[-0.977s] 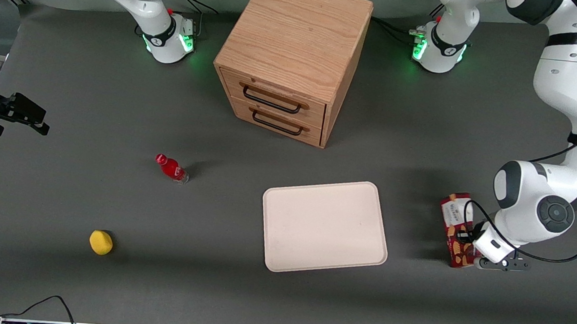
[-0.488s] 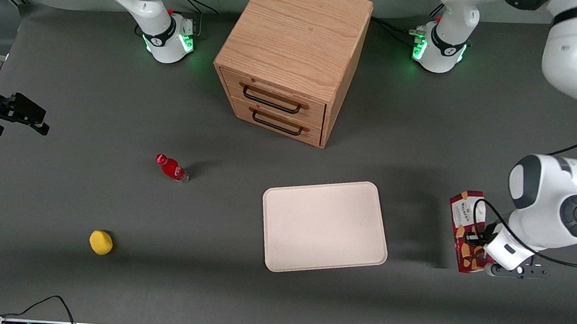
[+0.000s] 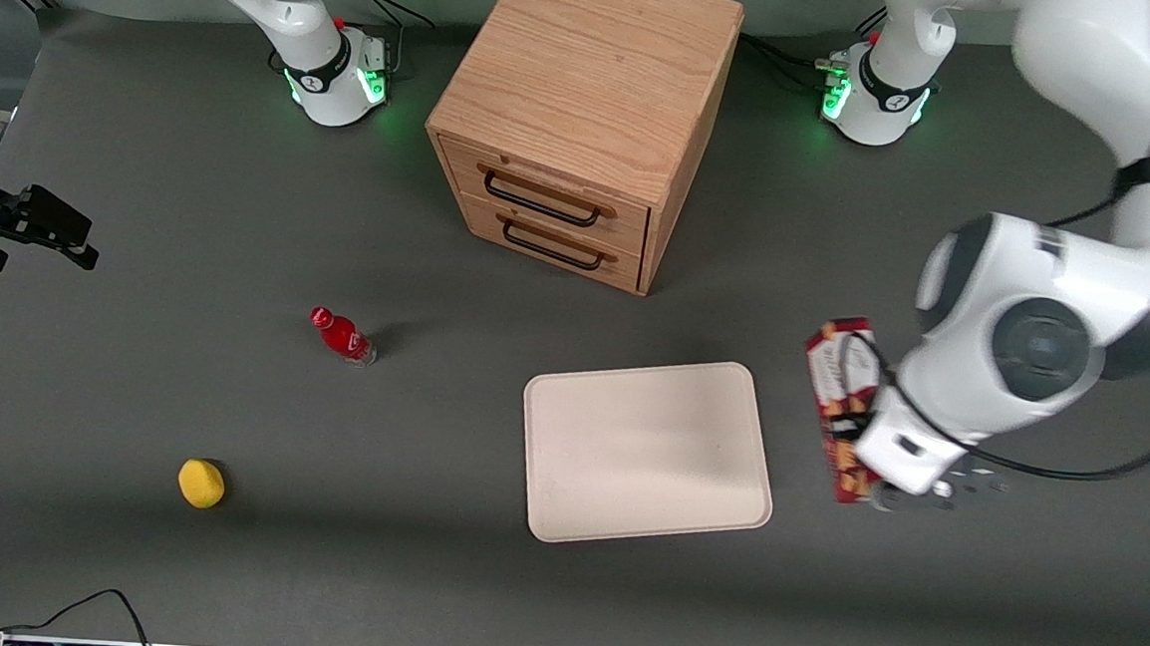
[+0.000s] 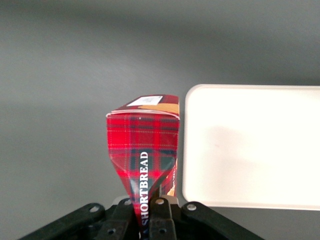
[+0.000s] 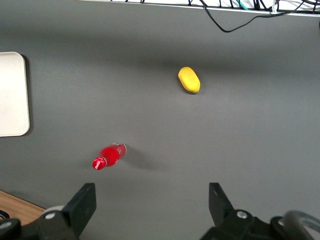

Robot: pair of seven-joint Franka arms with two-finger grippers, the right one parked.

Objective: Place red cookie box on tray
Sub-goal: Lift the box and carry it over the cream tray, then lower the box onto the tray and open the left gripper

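Carrying is the step in hand. Front view: the left arm's gripper [image 3: 871, 459] holds the long, narrow dark-red cardboard cookie box [image 3: 841, 404] above the grey table [image 3: 221, 561], just beside the short edge of the large, flat cream-white rectangular tray [image 3: 647, 451] that faces the working arm's end. The box is not over the tray. To do the step well, the gripper should travel sideways toward the parked arm's end until the whole box hangs above the tray's middle, then descend with the box level and let go only when it rests flat; the tray is much wider than the box, so the margin appears generous. The wooden two-drawer cabinet [image 3: 585, 114] stands farther from the camera than the gripper, well apart; the small red bottle [image 3: 342, 335] and the yellow lemon-shaped object [image 3: 201, 483] lie beyond the tray toward the parked arm's end.

Left wrist view: the fingers [image 4: 159, 209] are drawn close together, pinching the box's [image 4: 143, 150] narrow tartan side, which is creased inward at the grip; the carton may be soft, so extra squeeze seems unwise. The tray's [image 4: 250, 145] rounded rim lies just beside the box.

Right wrist view: bottle [image 5: 108, 156], yellow object [image 5: 189, 80] and a tray corner [image 5: 12, 95] appear; the parked gripper's fingers do too.
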